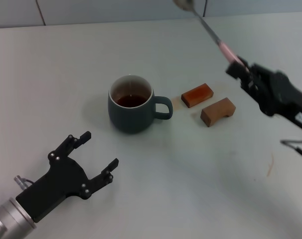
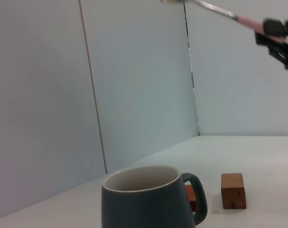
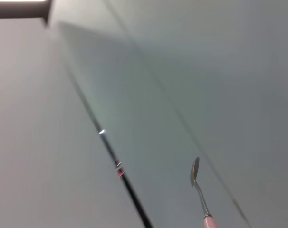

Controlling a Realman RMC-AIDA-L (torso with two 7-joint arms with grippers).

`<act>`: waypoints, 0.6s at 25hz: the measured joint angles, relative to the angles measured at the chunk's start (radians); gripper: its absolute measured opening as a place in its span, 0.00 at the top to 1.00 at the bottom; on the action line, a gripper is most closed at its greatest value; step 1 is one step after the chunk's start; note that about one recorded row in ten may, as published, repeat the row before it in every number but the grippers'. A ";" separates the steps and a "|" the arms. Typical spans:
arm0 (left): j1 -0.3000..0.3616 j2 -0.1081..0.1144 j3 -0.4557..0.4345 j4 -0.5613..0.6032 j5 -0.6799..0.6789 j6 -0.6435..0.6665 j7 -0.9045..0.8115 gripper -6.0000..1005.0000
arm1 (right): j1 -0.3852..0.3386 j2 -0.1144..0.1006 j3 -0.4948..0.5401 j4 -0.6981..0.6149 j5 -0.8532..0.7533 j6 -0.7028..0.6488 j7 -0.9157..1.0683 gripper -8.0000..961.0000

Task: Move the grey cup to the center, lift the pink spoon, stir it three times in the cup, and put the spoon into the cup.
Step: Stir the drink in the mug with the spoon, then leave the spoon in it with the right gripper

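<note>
Grey cup (image 1: pixel 131 103): squat dark blue-grey ceramic mug, cream inside, brown liquid at the bottom. It stands upright near the middle of the tabletop (image 1: pixel 191 169), loop handle turned toward the robot's right. Judged already in its central spot, so the cup-moving step looks done.

Nearest the robot, the left end effector (image 1: pixel 96 149) lies low over the tabletop with fingers spread and nothing between them, near the cup but apart from it. Its wrist camera faces the mug side-on. It reads as released and idle.

Just beyond the handle side of the cup lie two brown wooden blocks (image 1: pixel 197 95), one reddish, one paler with a notch (image 1: pixel 218 112). Both sit clear of the cup.

Farther out and high, the right end effector (image 1: pixel 239 67) is clenched on the pale pink handle of the slim metal-bowled pink spoon (image 1: pixel 211 31). The spoon is well above the tabletop, bowl pointing away toward the far wall. Likely lifted and not yet brought over the cup; stirring remains.

Surface: plain pale tabletop, faint marks at the right. Room: light panelled wall (image 2: pixel 134 85) with vertical seams behind.
</note>
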 joint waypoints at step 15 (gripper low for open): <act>-0.008 -0.001 -0.022 0.003 -0.002 -0.004 0.000 0.16 | 0.052 0.003 0.132 -0.966 -0.725 0.291 0.790 0.86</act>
